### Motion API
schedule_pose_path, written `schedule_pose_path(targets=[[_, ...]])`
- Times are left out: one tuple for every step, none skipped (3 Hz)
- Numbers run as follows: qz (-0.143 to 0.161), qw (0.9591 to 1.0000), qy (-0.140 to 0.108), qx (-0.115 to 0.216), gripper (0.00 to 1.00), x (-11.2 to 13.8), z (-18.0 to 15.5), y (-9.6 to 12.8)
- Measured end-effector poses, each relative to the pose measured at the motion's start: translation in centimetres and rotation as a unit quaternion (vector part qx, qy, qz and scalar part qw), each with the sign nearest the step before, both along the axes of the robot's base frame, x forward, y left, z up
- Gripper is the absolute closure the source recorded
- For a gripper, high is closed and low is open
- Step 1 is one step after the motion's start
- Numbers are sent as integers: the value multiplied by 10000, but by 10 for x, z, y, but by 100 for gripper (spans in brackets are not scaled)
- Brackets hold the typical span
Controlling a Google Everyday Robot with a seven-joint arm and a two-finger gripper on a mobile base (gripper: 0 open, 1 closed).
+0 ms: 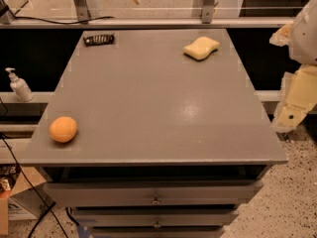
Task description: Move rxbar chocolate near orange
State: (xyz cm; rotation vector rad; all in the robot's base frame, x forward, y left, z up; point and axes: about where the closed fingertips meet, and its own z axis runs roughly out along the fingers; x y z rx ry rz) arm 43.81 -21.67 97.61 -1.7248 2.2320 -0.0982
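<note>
The rxbar chocolate (98,39), a small black bar with pale lettering, lies flat at the far left corner of the grey table top (158,98). The orange (63,129) sits near the front left edge of the same table, well in front of the bar. My gripper (290,114) hangs with the pale arm at the right edge of the view. It is beside the table's right side, off the table top, far from both the bar and the orange, and holds nothing that I can see.
A pale yellow wavy-edged sponge (201,48) lies at the far right of the table. A white pump bottle (20,86) stands on a ledge to the left. Drawers (156,195) sit under the top. Cables and a cardboard box (15,202) are at lower left.
</note>
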Motion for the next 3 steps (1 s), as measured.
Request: schedule_pose_path(targets=[[2,10000,-4,3,0,0,0,0],[45,9999,-87,76,0,4,2,4],[311,9987,-259,319,0,19,-1,24]])
